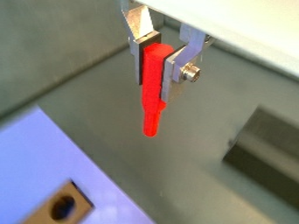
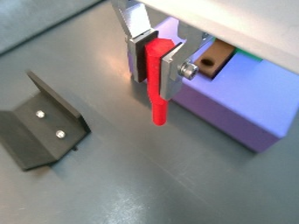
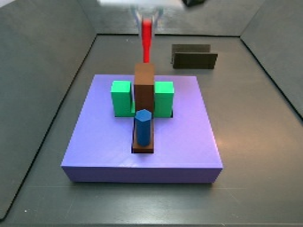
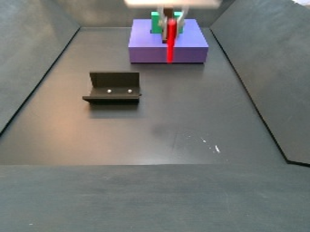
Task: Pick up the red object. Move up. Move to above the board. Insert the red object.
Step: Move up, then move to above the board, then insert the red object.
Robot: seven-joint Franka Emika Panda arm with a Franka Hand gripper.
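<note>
My gripper (image 1: 158, 63) is shut on the upper end of the red object (image 1: 151, 101), a slim red peg that hangs straight down from the pads. It shows the same way in a wrist view (image 2: 159, 87). In a side view the peg (image 3: 147, 40) hangs in the air beyond the far end of the brown board (image 3: 144, 87), under the gripper (image 3: 147, 18). The board stands on the purple slab (image 3: 106, 142), and one of its holes shows (image 1: 65, 206). In a side view the peg (image 4: 171, 41) hangs in front of the slab (image 4: 145, 50).
A blue peg (image 3: 142, 127) stands in the board's near end. Green blocks (image 3: 122, 97) flank the board on both sides. The dark fixture (image 3: 194, 58) stands on the floor beyond the slab and also shows in a wrist view (image 2: 41, 122). Grey walls enclose the floor.
</note>
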